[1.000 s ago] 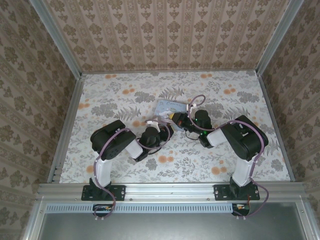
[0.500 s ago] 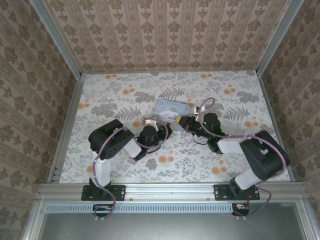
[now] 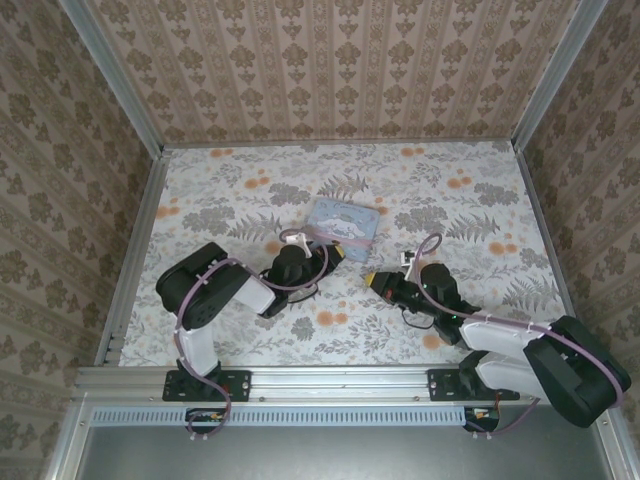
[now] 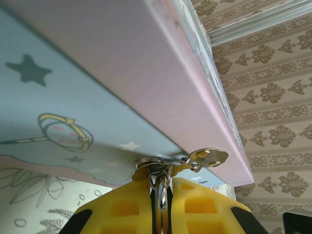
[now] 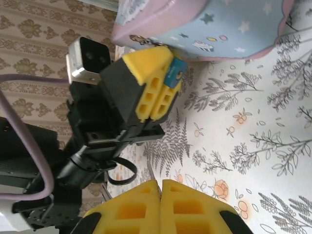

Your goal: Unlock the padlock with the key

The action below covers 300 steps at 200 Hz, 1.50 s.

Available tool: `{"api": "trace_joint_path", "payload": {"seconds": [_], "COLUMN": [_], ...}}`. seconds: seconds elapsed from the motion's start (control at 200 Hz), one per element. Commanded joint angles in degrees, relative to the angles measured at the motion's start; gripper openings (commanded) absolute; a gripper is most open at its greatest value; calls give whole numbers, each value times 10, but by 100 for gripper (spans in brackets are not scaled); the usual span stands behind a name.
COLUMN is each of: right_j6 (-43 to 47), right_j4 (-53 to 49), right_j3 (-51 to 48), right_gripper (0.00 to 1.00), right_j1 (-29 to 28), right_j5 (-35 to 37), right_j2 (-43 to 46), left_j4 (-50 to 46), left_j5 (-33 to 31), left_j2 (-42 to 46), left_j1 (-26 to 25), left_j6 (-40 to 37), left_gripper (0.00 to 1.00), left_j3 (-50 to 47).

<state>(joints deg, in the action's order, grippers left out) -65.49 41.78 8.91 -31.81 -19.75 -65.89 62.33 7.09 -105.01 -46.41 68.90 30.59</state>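
Observation:
The padlock hangs at the clasp (image 4: 208, 157) on the front of the pastel tin (image 3: 346, 221). Its thin silvery shackle (image 4: 160, 179) runs down between my left gripper's yellow fingers. My left gripper (image 4: 162, 184) is shut on the padlock, at the tin's near side, at its middle. From the right wrist view, a teal bit of the padlock (image 5: 174, 73) shows at the left gripper's fingertips (image 5: 155, 83). My right gripper (image 3: 371, 279) sits apart, near and right of the tin. It is shut (image 5: 161, 183) on the key, whose thin blade (image 5: 150, 170) pokes out between the pads.
The tin (image 5: 214, 24) lies on a flowered tablecloth (image 3: 230, 190). Patterned walls enclose the table at the left, back and right. The right arm's elbow (image 3: 560, 370) hangs low over the near right corner. Open cloth lies at the far left and far right.
My right gripper has drawn back from the tin toward the near right with the key in it. The left gripper is shut at the middle of the tin's near side, and its elbow has swung left.

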Motion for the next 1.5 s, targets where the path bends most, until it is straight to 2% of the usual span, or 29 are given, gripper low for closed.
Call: {"api": "trace_joint_path", "payload": {"seconds": [0.0, 0.25, 0.6, 1.015, 1.495], "right_j6": [-20, -40, -106, -113, -118], "right_j4": [15, 112, 247, 211, 219], "right_j3": [-14, 4, 26, 52, 64], "right_gripper": [0, 0, 0, 0, 0], "right_j1": [-11, -33, -39, -40, -40], "right_j5": [40, 52, 69, 86, 90], "right_j2": [-4, -108, -250, -255, -280], "left_j4": [-4, 15, 85, 90, 97], "left_j5": [22, 37, 18, 9, 8], "left_j2": [29, 26, -14, -21, -28], "left_j1": [2, -2, -15, -24, -25], "left_j6": [31, 69, 109, 104, 105], "left_gripper": [0, 0, 0, 0, 0], "left_j3": [1, -9, -24, -28, -22]}}
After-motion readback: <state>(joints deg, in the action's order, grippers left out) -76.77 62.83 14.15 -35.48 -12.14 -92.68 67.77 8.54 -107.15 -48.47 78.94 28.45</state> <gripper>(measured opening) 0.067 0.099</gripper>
